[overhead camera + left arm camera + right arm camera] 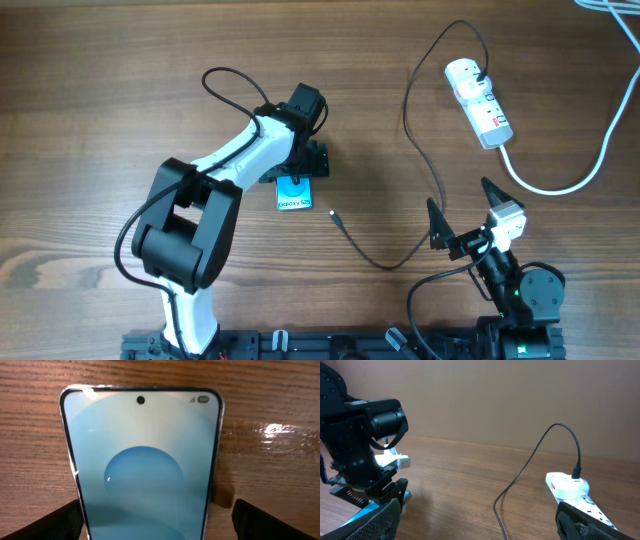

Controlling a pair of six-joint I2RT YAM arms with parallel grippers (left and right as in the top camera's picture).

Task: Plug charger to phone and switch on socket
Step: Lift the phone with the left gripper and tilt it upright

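Lying flat on the brown wooden table (120, 80), the phone (142, 470) has its blue screen facing up. The left gripper (156, 507) hangs right over it, with one black finger (52, 525) on each side of the phone. Those fingers are spread wide and are not squeezing anything. A strip of bare table shows between the phone and one finger. The other finger looks very close to the phone's edge, but I cannot tell if it touches.

The charger (406, 110) is a thin black cable. One end is plugged into the socket (478, 100), which lies far off at the right side of the table. From there the cable makes a big loop across the wood. Its little tip (334, 213) rests on the table just beside the phone, not touching it (the tip lies free).

The right gripper (458, 195) is near the front of the table, close to the cable loop and to a thick white cord (570, 175) that comes out of the socket. Its two fingers are spread wide too, holding nothing. From its own camera, the socket is ahead on the right and the left arm (360, 445) is ahead on the left.
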